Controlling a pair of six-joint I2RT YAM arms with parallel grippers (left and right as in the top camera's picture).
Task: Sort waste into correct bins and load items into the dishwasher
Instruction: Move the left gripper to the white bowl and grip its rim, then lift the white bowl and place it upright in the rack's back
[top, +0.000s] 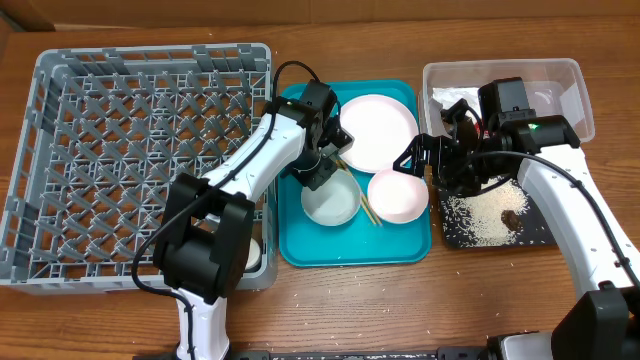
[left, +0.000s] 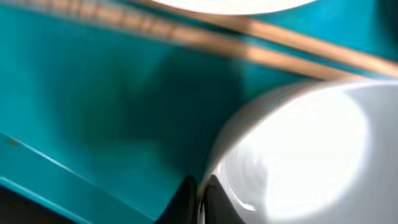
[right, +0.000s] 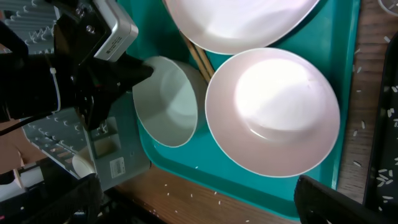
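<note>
Left hand (top: 324, 176) pinching the white bowl (top: 332, 203) by its rim
Its fingers are pressed together on the rim, the bowl lying just beyond and below them on the teal tray (top: 300, 250); the right hand (top: 412, 155) hangs spread wide, a pink-white bowl just beyond and below it

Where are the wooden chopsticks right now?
In the overhead view the chopsticks lie on the teal tray at mid-table, in the gap between the pale bowl and the smaller pink-white dish, just below the large plate.
</note>
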